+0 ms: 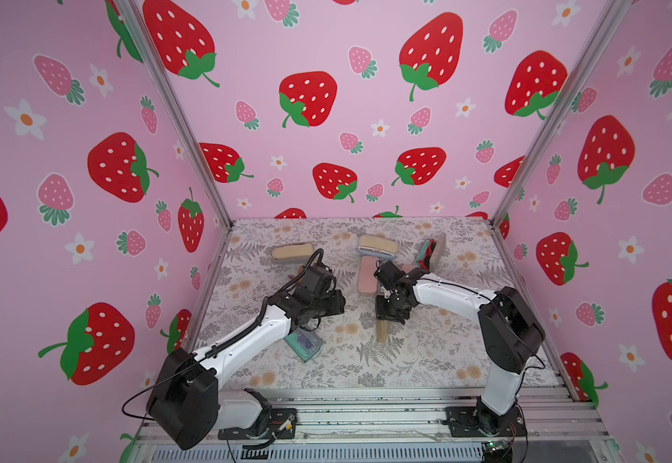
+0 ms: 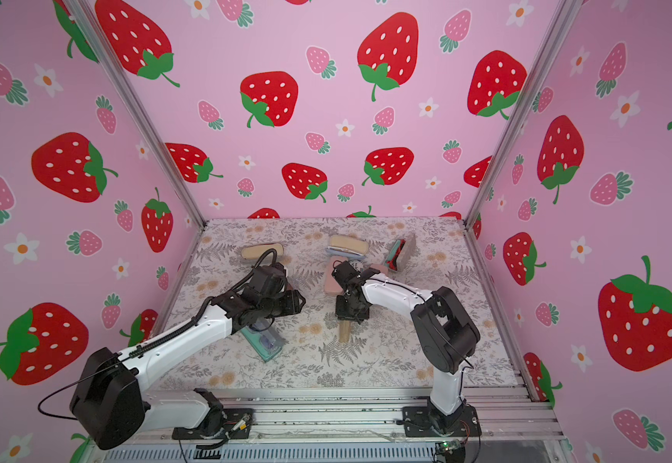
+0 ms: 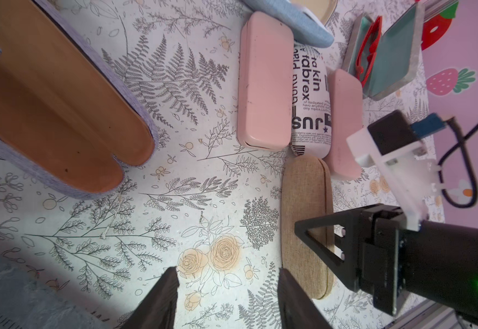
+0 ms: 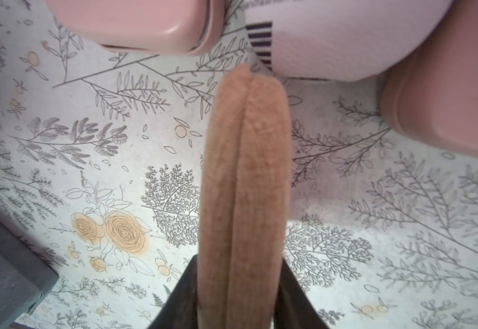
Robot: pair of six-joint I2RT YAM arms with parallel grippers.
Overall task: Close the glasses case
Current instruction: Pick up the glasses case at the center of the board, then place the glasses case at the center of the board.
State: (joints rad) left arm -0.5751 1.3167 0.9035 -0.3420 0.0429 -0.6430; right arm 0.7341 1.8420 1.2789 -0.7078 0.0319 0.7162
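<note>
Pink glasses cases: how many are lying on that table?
2. The fully visible pink case lies beside one side of the white printed case; the partly covered pink case lies beside its opposite side. Both look closed. Others may be hidden.

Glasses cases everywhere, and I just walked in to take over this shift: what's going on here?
The right gripper has its jaws closed around a tan case lying on the table, and the case's two halves look shut together. The left gripper is open and empty above the table, near a lilac case that lies open. At the back, a grey case with red glasses is open too.
</note>
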